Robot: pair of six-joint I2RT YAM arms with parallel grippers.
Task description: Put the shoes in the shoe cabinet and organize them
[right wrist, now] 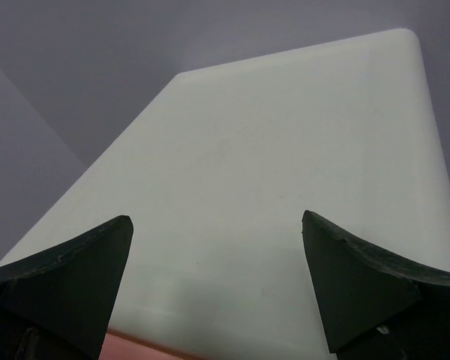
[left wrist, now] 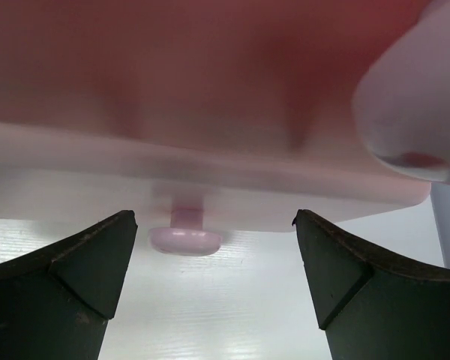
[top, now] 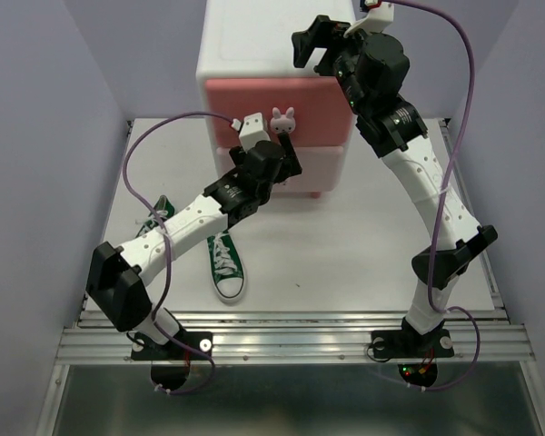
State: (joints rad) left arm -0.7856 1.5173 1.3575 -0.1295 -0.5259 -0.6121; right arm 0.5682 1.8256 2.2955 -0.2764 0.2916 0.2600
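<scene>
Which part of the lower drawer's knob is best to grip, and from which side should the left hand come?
Grip the lower knob by its thin stem, just behind the wider flat head, coming down from above along the pale drawer front. The head would probably stop the fingers sliding off when pulling. The open left hand should first centre on it.

Overhead cam, wrist cams close (cabinet (top: 254,41) shared)

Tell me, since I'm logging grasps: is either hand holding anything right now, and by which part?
Nothing is held. The left hand is open, facing the front of the shoe cabinet. The right hand is open over its white top.
</scene>
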